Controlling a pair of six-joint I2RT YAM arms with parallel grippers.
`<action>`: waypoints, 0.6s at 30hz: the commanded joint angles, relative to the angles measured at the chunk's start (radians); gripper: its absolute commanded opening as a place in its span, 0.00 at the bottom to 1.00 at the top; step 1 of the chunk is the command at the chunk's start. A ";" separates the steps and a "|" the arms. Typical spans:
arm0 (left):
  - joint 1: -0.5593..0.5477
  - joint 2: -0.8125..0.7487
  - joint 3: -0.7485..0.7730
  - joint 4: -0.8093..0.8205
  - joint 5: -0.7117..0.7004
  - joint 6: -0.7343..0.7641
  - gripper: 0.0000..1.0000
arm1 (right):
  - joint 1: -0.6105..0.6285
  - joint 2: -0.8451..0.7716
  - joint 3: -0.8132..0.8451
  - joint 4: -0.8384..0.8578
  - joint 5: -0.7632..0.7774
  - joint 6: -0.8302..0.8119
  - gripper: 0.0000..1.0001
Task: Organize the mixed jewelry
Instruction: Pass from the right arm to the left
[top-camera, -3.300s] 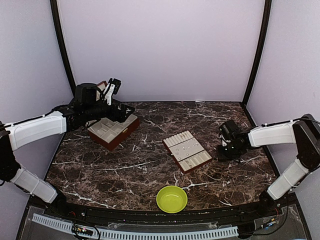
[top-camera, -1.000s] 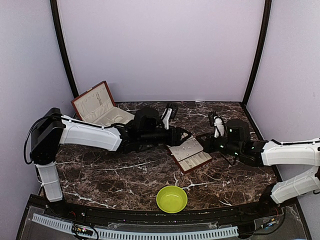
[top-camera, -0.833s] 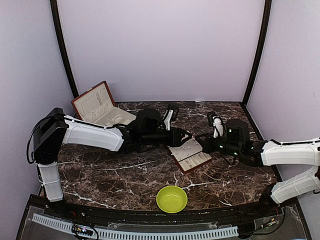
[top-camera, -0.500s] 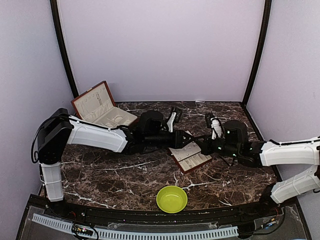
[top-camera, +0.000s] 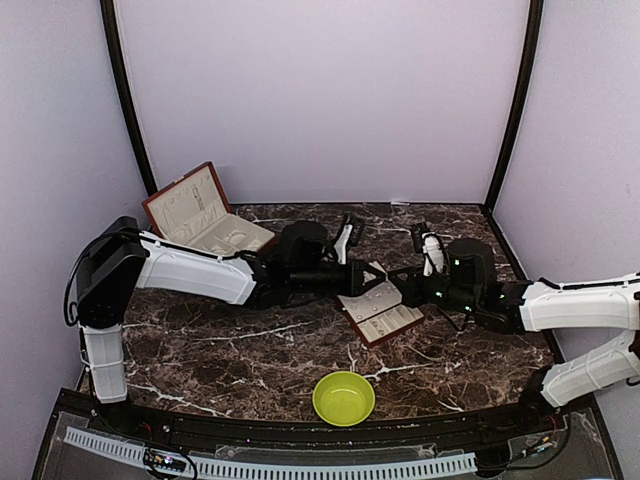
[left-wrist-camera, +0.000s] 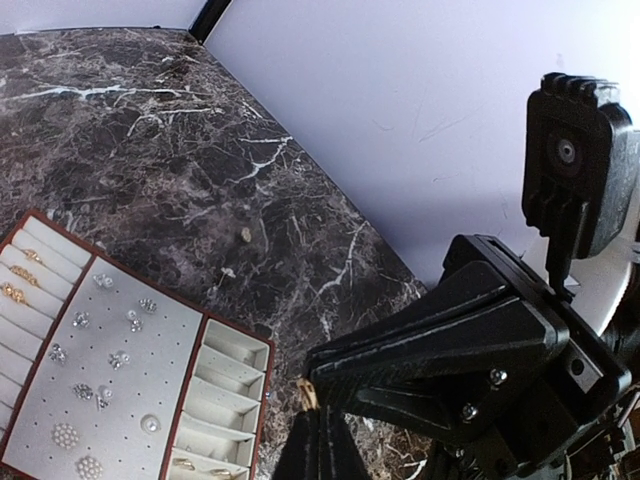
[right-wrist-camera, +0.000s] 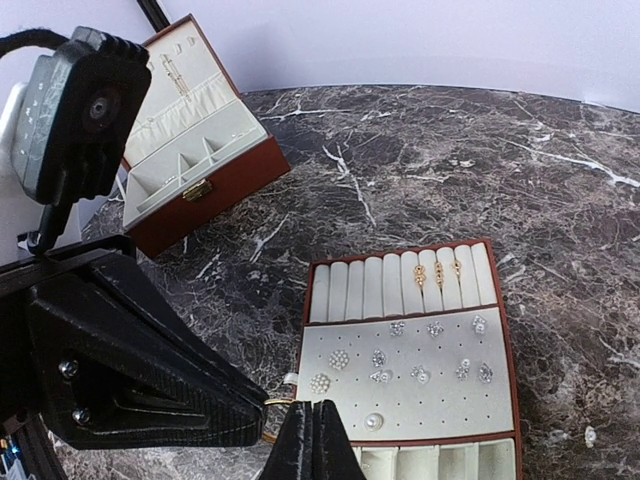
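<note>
No text, label, brand, number or sign can be read in any of the views.

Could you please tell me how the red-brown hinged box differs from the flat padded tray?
The hinged box has a lid, standing open; the tray has none and lies flat. The box is deep, with walled compartments; the tray is shallow, with padded rows and a flat panel. The tray carries small studs and gold pieces; the box's compartments look empty. Both are red-brown outside and cream inside.
</note>
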 joint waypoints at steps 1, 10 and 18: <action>-0.006 0.001 0.026 0.017 0.017 -0.002 0.00 | 0.009 -0.021 0.024 0.019 0.012 -0.010 0.00; 0.001 -0.070 -0.011 0.002 0.002 0.058 0.00 | 0.005 -0.135 0.020 -0.081 0.026 -0.030 0.19; 0.016 -0.167 -0.092 0.026 0.113 0.194 0.00 | -0.090 -0.184 0.032 -0.084 -0.370 -0.007 0.32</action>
